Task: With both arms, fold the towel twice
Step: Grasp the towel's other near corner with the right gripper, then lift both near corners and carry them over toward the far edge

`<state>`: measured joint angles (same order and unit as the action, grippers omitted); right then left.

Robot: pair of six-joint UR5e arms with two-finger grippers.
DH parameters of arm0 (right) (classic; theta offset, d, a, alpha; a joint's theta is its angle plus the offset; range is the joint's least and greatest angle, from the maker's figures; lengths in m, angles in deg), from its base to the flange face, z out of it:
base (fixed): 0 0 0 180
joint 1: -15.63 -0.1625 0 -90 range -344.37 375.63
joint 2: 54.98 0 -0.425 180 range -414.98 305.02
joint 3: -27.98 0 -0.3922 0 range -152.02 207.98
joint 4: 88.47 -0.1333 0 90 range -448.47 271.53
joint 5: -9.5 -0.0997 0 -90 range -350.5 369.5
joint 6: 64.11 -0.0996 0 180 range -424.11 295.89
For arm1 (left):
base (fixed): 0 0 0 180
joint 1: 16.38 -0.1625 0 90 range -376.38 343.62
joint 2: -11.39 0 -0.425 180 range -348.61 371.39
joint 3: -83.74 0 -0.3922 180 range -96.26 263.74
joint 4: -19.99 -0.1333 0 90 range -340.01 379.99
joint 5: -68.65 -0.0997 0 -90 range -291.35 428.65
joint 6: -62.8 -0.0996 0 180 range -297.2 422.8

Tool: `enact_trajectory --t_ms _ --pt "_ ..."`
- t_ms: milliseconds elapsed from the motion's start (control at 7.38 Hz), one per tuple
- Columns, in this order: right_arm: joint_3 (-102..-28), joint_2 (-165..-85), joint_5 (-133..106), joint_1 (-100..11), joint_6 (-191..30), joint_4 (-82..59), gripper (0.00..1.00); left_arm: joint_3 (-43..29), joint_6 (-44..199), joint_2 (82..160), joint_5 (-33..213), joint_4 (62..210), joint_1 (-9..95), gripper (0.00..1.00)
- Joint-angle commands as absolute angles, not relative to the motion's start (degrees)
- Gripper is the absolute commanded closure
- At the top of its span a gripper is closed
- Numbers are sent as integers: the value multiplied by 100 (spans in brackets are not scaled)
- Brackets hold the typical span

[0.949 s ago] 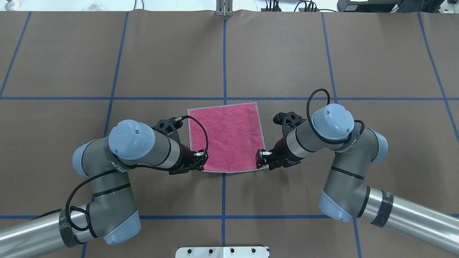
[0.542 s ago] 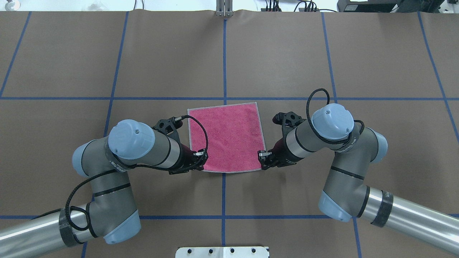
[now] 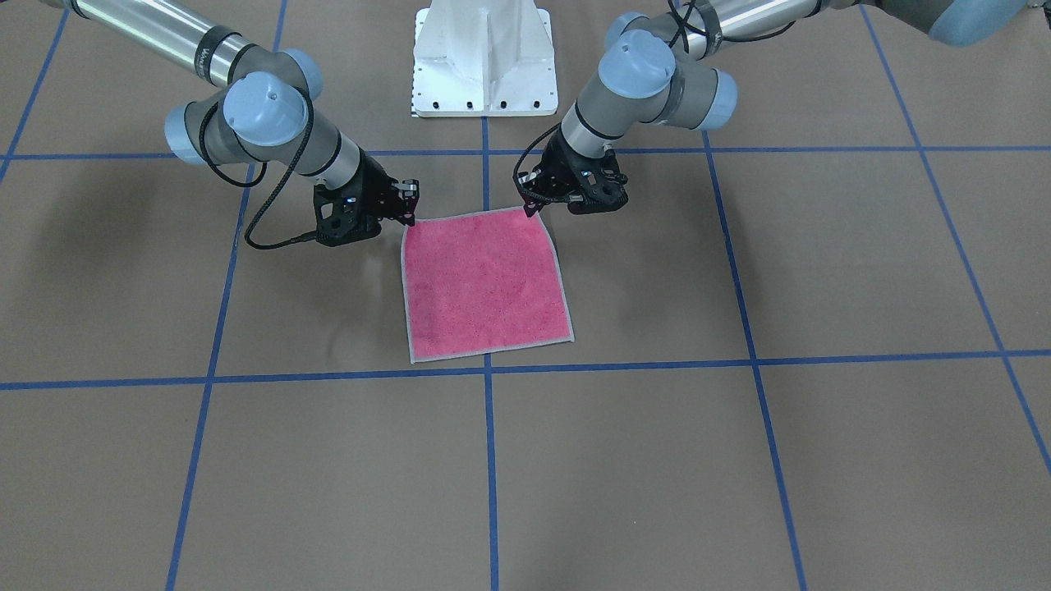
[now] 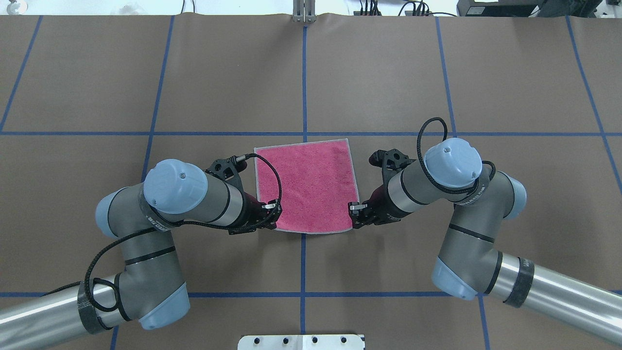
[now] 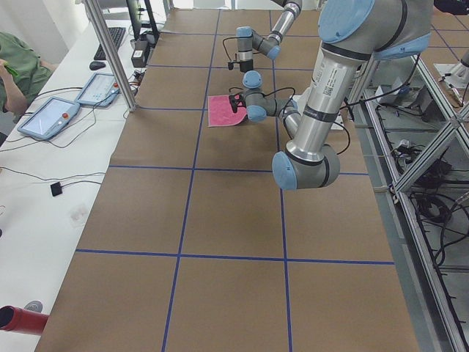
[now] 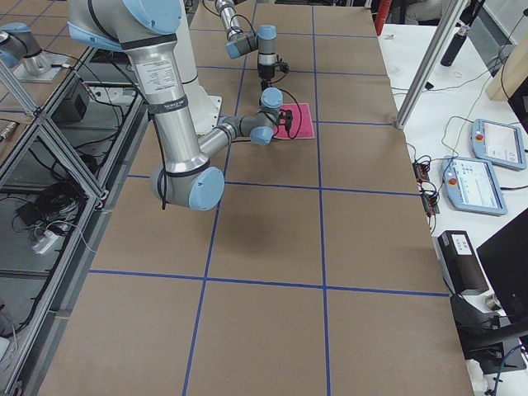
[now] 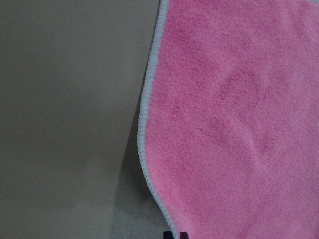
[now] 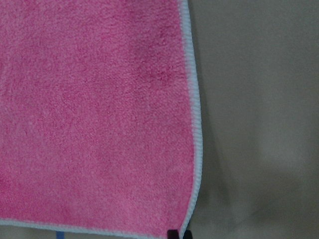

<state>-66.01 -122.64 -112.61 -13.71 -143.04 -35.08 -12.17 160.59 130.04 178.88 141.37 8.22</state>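
Left hand point(image 4: 274, 216), right hand point(image 4: 353, 217): two, both clamped on the one towel point(image 4: 311, 184).

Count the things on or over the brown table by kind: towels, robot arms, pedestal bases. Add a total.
Pink towel: 1
Robot arms: 2 (left arm, right arm)
White pedestal base: 1
Total: 4

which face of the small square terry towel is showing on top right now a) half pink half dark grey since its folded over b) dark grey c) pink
C: the small square terry towel lies spread out and unfolded, with only its pink face and light grey edging visible in the overhead and front views.
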Motion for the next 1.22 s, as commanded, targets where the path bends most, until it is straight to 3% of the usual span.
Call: enact_trajectory --t_ms 0,1084 --pt "-6842 -12275 -11275 -1382 -14724 -3538 100 -1276 16027 12995 17904 14137 850 100" --pt "-6976 -12126 -11293 -1900 -14839 -3529 100 -1382 16009 12995 18484 14154 1543 100"
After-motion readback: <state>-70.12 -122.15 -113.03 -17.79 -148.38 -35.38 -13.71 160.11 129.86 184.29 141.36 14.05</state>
